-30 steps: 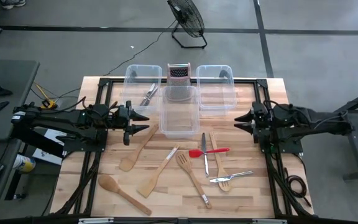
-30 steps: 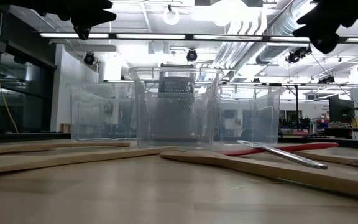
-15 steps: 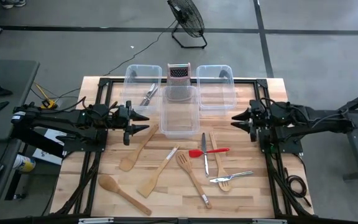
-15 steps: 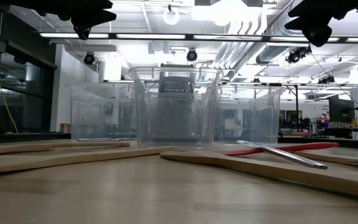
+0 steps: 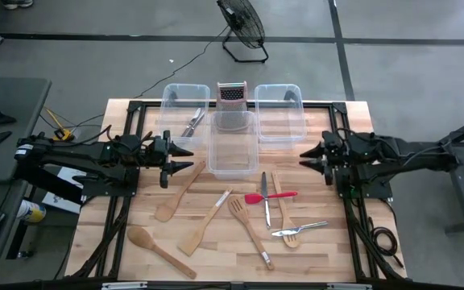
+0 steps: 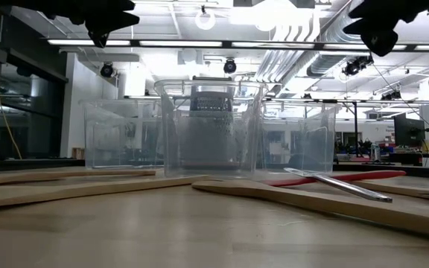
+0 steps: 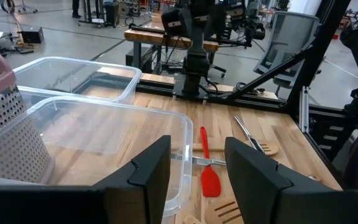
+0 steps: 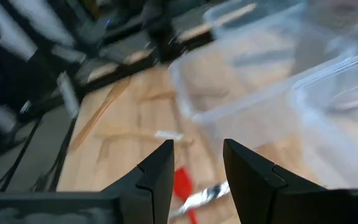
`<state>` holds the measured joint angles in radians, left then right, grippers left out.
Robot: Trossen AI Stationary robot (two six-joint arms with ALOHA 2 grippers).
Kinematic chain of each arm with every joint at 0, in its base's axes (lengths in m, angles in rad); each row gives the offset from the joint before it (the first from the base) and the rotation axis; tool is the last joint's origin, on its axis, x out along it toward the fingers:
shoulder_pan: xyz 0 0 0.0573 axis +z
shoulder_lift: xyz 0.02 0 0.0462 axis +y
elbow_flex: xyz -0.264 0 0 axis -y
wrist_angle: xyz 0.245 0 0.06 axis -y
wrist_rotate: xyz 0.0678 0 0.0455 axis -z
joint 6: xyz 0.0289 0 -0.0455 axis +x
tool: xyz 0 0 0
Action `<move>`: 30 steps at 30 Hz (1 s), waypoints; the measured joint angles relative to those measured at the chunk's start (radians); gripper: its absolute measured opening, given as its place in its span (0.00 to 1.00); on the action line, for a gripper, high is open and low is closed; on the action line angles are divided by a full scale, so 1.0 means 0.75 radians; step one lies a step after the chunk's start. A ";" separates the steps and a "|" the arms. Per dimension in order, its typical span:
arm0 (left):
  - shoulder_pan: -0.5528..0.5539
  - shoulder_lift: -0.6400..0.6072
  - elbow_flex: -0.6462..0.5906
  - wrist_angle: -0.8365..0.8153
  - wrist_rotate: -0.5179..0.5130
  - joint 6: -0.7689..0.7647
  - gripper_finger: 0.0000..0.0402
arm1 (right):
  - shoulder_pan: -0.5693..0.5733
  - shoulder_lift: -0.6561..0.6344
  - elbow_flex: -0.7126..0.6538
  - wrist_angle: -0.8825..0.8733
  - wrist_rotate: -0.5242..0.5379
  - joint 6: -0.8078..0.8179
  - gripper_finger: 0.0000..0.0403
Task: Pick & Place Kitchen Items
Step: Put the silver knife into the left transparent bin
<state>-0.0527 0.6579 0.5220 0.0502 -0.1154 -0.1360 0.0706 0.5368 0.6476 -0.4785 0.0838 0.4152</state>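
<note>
Pale wooden spoons (image 5: 176, 193), wooden spatulas (image 5: 204, 221), a silver knife (image 5: 265, 197), a silver fork (image 5: 300, 229) and a red-headed spatula (image 5: 271, 196) lie flat on the table's near half. More metal utensils (image 5: 193, 121) lie in the far-left clear bin (image 5: 171, 90). My left gripper (image 5: 188, 159) hangs open above the table, left of the middle bin (image 5: 232, 171). My right gripper (image 5: 303, 157) hangs open to the right of that bin. In the left wrist view the open left gripper (image 7: 196, 146) looks over the middle bin toward the red spatula (image 7: 207, 174). Neither gripper holds anything.
Three clear plastic bins stand at the far side, the right one (image 5: 280, 133) near my right gripper. An upright metal grater (image 5: 232, 95) with a pinkish top stands behind the middle bin. Black frame rails (image 5: 127, 193) run along the table's left and right sides.
My right gripper has shifted a little toward the table's left, closer to the middle bin, and has stayed open. The utensils have not moved.
</note>
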 joint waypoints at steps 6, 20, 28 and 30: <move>0.000 0.000 0.000 0.000 0.000 0.000 0.38 | 0.069 0.020 -0.002 -0.095 -0.195 0.002 0.32; 0.000 0.000 0.000 0.000 0.000 0.000 0.38 | 0.236 0.225 0.023 -0.210 -0.550 0.047 0.32; 0.000 0.000 0.000 0.000 0.000 0.000 0.38 | 0.440 0.411 0.133 -0.405 -0.339 0.168 0.32; 0.000 0.000 0.000 0.000 0.000 0.000 0.38 | 0.509 0.463 0.132 -0.409 -0.332 0.211 0.32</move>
<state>-0.0528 0.6579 0.5220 0.0502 -0.1154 -0.1364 0.4523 0.8844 0.7467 -0.7850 -0.1653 0.5734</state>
